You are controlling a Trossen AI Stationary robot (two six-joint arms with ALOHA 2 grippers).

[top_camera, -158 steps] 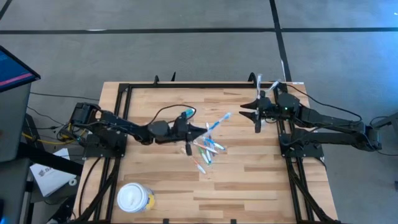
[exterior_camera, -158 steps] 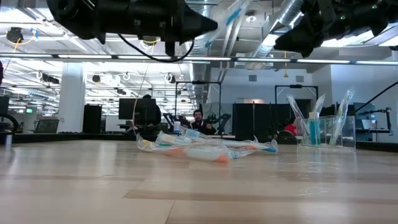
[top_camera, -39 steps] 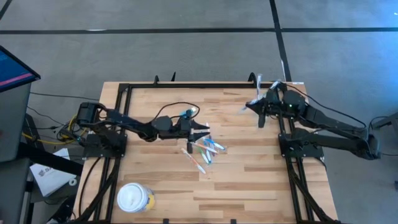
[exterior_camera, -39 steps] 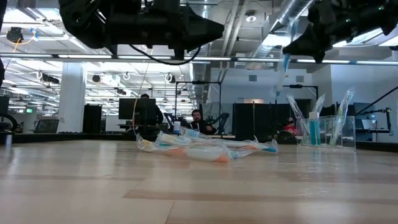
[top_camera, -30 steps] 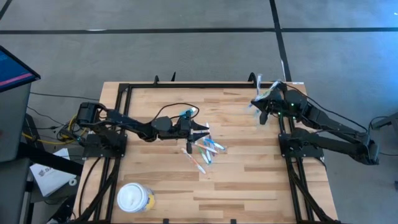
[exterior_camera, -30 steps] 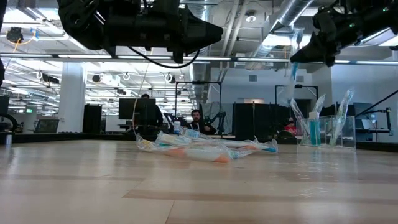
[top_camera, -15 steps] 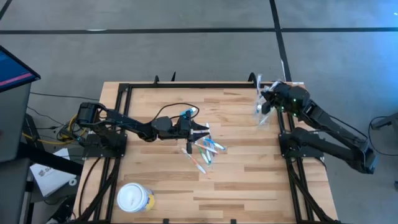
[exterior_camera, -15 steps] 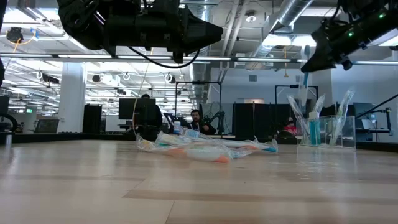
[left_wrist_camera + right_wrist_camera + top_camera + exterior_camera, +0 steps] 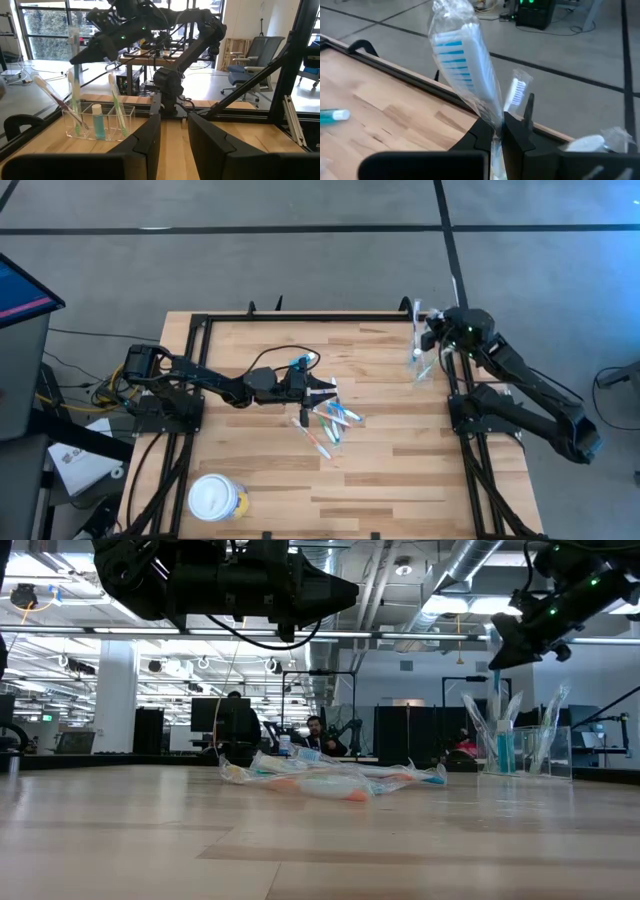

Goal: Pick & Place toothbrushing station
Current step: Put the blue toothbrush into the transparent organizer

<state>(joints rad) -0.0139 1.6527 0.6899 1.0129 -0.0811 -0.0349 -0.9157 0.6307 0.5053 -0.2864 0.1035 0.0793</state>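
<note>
My right gripper [image 9: 428, 345] is over the table's far right corner, shut on a clear-wrapped blue-and-white toothbrush [image 9: 462, 60]. It hangs above a clear compartment holder [image 9: 520, 755]. Three toothbrushes and a small blue tube with a white cap [image 9: 98, 122] stand upright in the holder. Several more wrapped toothbrushes lie in a pile [image 9: 330, 420] on the table's middle. My left gripper [image 9: 325, 388] hovers part open high above the pile's left side and touches nothing; its fingers show in the left wrist view [image 9: 172, 135]. My right gripper pinches the wrapped toothbrush's handle [image 9: 495, 127] between its two fingers, a little below the bristle head. The fingers slant down from the table's right side and lie across the brush. The brush stands upright, head up, its lower end [image 9: 75, 107] at the holder; whether it touches the holder, I cannot tell.
A round yellow tub with a white lid [image 9: 215, 498] stands near the table's front left. A black frame [image 9: 300, 317] runs along the far and side edges. Bare wood lies between the pile and the holder.
My right gripper has carried the wrapped toothbrush toward the table's far right corner, from left of the holder to over it. The arm has swung around, and the brush stays hanging upright below the fingers.
</note>
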